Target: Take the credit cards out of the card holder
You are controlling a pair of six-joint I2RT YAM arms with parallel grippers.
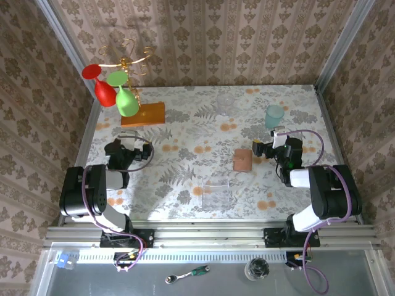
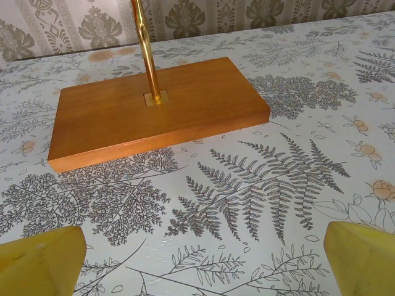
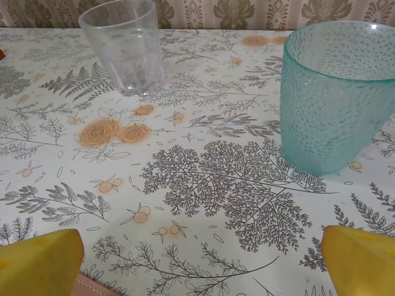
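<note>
reddish-brown leather card holder (image 1: 243,160) folded shut on the floral bench (image 1: 185,126), just beside the wide-open right claw (image 1: 255,149), left claw (image 1: 148,152) also open, well apart, holder's inside hidden

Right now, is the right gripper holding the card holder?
No, the right gripper is open and empty; the card holder lies flat beside it.

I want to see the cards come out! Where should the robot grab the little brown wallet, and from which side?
Probably its right long edge, coming down from above. The card holder lies flat and looks closed on the table, so only its thin edges offer a pinch. That edge also lies nearest the open right end effector.
</note>
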